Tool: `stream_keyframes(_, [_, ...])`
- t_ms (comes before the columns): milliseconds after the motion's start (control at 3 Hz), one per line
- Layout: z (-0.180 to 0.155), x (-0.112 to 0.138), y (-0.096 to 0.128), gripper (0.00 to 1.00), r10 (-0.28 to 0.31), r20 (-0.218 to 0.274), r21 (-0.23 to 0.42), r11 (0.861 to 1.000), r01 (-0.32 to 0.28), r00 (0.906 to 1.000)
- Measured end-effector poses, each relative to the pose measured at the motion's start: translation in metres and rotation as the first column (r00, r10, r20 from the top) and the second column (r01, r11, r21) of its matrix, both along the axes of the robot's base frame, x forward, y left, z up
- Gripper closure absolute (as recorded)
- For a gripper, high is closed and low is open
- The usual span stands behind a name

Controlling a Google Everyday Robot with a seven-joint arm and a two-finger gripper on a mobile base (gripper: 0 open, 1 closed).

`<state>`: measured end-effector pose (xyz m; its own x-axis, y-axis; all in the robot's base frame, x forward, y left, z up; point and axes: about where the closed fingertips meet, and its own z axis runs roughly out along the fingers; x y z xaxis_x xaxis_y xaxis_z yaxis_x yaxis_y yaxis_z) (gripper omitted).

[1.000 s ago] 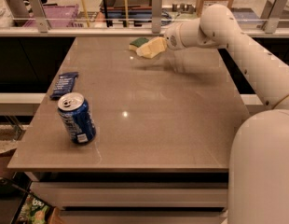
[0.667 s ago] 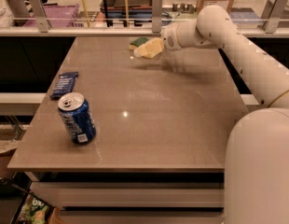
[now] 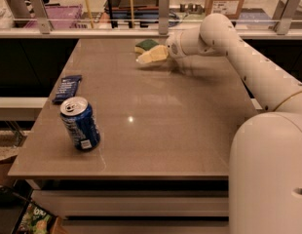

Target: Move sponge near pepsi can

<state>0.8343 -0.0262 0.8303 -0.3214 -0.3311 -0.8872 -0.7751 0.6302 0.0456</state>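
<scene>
Far edge: jaws of gripper (image 3: 164, 51) open at sponge (image 3: 152, 55); packet (image 3: 67, 88) near pepsi can (image 3: 81, 124).

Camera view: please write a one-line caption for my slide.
Pincer at the sponge, far side of table; pepsi can upright near front left.

The white arm (image 3: 248, 65) rises from the base (image 3: 268, 179) at the table's (image 3: 170, 126) near right corner and stretches along its right side. The wrist (image 3: 184, 43) turns left, holding the gripper (image 3: 166, 51) low over the table's far middle.
</scene>
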Motion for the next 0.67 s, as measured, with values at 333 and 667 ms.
stream_keyframes(333, [-0.0023, 0.0, 0.0034, 0.18, 0.004, -0.003, 0.0, 1.0, -0.004, 1.0])
stream_keyframes(667, [-0.0044, -0.0001, 0.0063, 0.41, 0.008, -0.006, 0.001, 1.0, -0.008, 0.9999])
